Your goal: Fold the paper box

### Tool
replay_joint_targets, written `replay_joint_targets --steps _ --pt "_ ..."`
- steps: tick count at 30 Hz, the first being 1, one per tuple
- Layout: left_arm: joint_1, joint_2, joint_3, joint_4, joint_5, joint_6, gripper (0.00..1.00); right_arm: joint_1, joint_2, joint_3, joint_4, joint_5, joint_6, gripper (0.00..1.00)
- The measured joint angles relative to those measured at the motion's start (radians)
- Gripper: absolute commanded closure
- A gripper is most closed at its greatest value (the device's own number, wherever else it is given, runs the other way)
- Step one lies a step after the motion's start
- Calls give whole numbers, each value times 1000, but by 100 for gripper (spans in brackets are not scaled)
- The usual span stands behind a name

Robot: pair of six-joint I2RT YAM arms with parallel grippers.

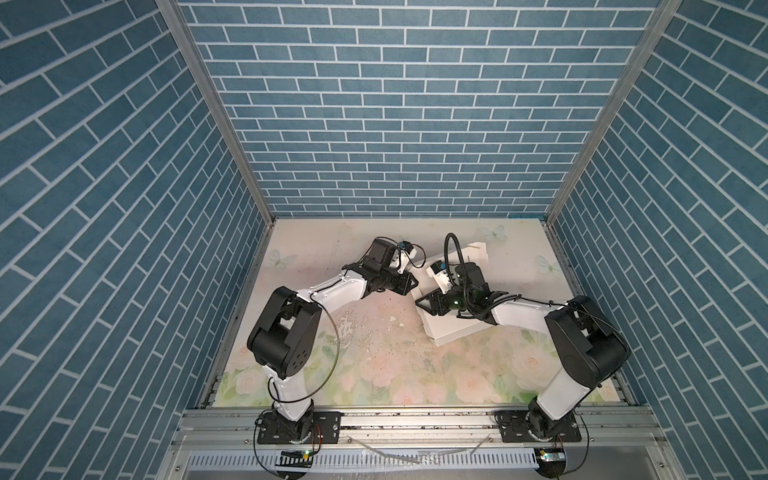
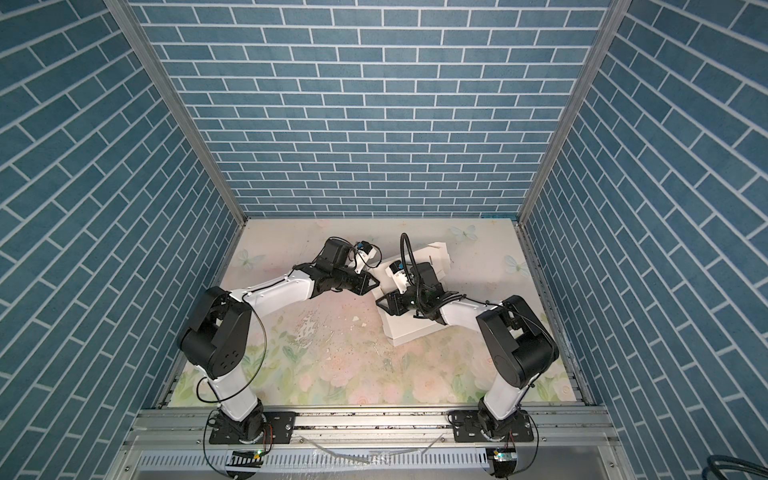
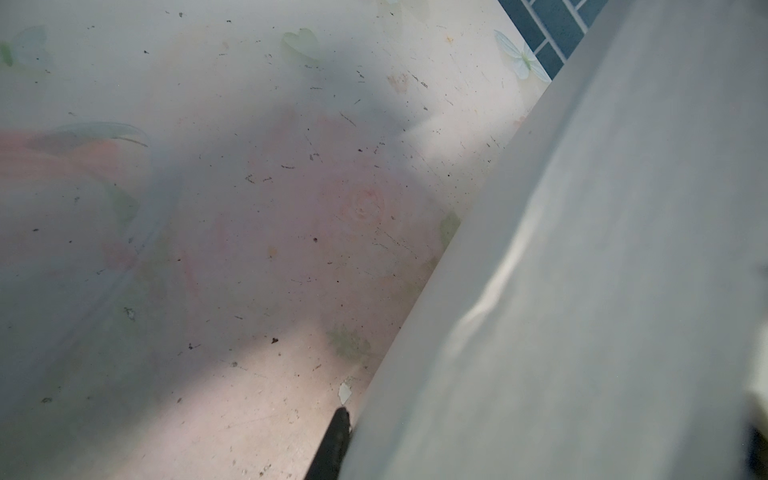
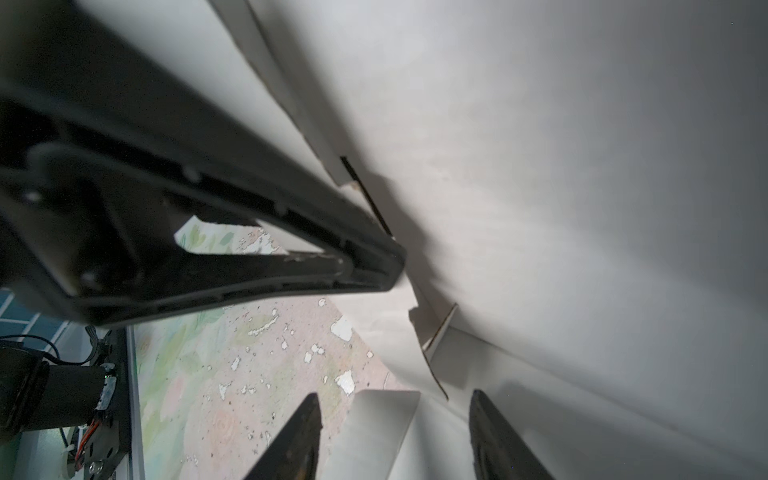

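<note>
The white paper box (image 1: 455,330) (image 2: 415,332) lies right of centre in both top views, with a flap (image 1: 478,249) raised at its far end. My left gripper (image 1: 412,282) (image 2: 374,284) reaches the box's left edge. In the left wrist view one black finger (image 3: 334,440) lies against a box panel (image 3: 582,291), and the other finger is hidden behind it. My right gripper (image 4: 395,395) (image 1: 424,301) is open over the box's near left part. A loose white flap (image 4: 382,428) stands between its fingers (image 4: 299,436), touching neither.
The floral table mat (image 1: 374,353) is scuffed, with white chips near its middle. Blue brick walls (image 1: 395,124) close in the back and both sides. An aluminium rail (image 1: 415,419) with both arm bases runs along the front edge.
</note>
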Motion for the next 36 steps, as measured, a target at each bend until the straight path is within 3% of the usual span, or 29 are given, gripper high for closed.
replay_joint_targets --steps 25,36 --pt "0 3 1 21 24 -37 76 33 45 78 34 -103 -3 46" --pt "0 3 0 28 -24 -34 79 41 35 83 -22 -43 -3 44"
